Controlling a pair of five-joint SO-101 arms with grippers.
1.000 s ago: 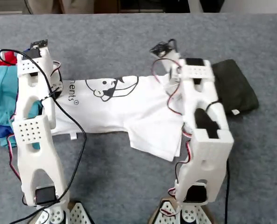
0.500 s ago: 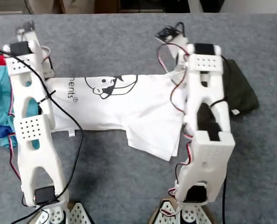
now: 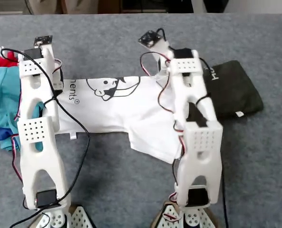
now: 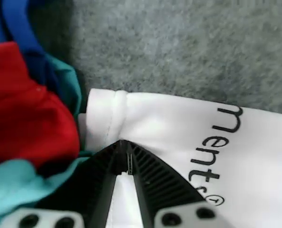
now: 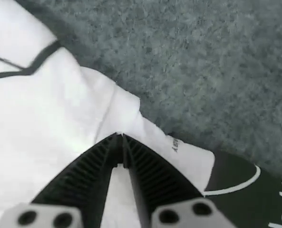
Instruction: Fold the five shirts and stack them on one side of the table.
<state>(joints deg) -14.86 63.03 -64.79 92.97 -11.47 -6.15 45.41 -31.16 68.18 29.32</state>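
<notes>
The right arm has swung left, off the folded black shirt [image 3: 236,92] at far right; the left has hardly moved; a fold looks about to start. Left pincer [image 4: 126,159] and right pincer [image 5: 121,142] are both shut, holding nothing, at the far edge of the white shirt [image 3: 117,109], spread mid-table.

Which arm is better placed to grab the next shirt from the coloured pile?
Left. The left gripper sits at the white shirt's end beside the coloured pile; the right gripper is at the other end, by the folded black shirt.
</notes>
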